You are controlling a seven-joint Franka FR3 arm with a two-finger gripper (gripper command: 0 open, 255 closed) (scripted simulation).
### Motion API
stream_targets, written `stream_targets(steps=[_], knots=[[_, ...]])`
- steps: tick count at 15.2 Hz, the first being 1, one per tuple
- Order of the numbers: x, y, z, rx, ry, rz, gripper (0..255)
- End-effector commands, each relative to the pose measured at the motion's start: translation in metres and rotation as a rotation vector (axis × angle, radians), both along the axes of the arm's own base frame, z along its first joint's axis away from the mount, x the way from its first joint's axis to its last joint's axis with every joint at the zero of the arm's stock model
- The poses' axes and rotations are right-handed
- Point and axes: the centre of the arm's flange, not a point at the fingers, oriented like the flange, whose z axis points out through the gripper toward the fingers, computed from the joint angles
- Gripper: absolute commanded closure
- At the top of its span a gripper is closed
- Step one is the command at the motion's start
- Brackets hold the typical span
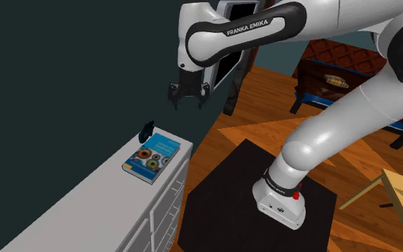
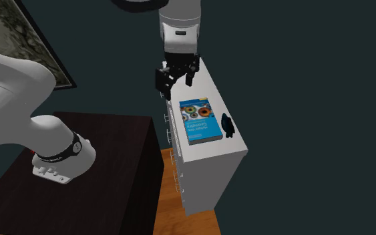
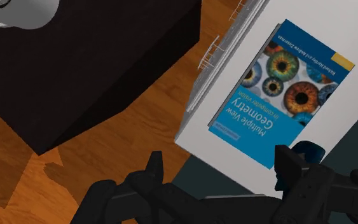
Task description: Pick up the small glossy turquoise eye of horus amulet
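The amulet [image 1: 147, 130] is a small, glossy, dark blue-turquoise piece on top of a white dresser [image 1: 71, 207]. It lies just beyond one corner of a blue book [image 1: 153, 156] with eyes on its cover. In the second exterior view the amulet [image 2: 228, 125] sits at the book's [image 2: 200, 121] right side. My black gripper [image 1: 189, 97] hangs open in the air well above the dresser, apart from the amulet, with nothing between its fingers. In the wrist view the amulet [image 3: 308, 153] peeks out past one finger [image 3: 289, 168], partly hidden by it.
The black stand [image 1: 221, 200] sits on a wooden floor beside the dresser's drawer front [image 2: 179, 167]. Dark wooden furniture [image 1: 336, 71] and a light wooden table [image 1: 400, 193] stand further off. A dark teal wall with a framed picture [image 2: 19, 40] runs behind the dresser.
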Motion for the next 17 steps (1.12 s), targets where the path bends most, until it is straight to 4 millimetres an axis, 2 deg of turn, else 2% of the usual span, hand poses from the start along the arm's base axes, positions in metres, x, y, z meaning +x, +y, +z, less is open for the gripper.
stream_targets(steps=[1,9,17], knots=[[0.019,0.010,-0.018,-0.001,-0.004,-0.062,0],[0.094,0.036,-0.086,-0.011,-0.013,-0.297,0],[0.174,0.043,-0.153,-0.020,-0.022,-0.532,0]])
